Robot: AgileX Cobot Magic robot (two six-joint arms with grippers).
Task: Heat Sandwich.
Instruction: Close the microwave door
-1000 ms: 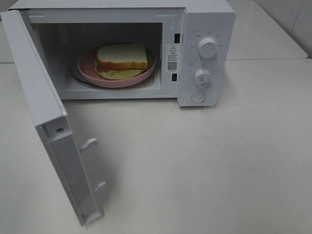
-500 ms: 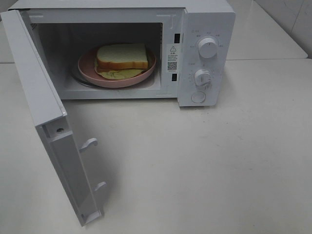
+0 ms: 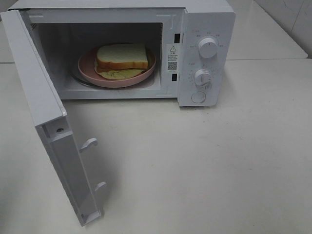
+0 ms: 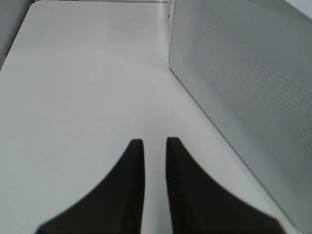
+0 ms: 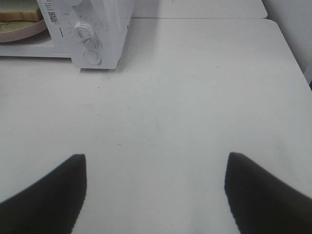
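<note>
The sandwich (image 3: 122, 57), a pale bread slice with tan crust over a yellowish-green layer, lies on a round pink plate (image 3: 87, 68) inside the open white microwave (image 3: 207, 19). A corner of the sandwich (image 5: 17, 10) and the plate (image 5: 24, 33) shows in the right wrist view. Neither gripper shows in the exterior high view. My left gripper (image 4: 154, 142) is shut and empty over the table, beside the outer face of the microwave door (image 4: 243, 97). My right gripper (image 5: 156, 157) is wide open and empty, over the table in front of the microwave's control panel (image 5: 87, 34).
The microwave door (image 3: 48, 122) swings out toward the front left, with two latch hooks (image 3: 88, 143) on its inner edge. The panel has two knobs (image 3: 208, 48) (image 3: 202, 77) and a round button (image 3: 198, 97). White table (image 3: 219, 165) spreads in front and right.
</note>
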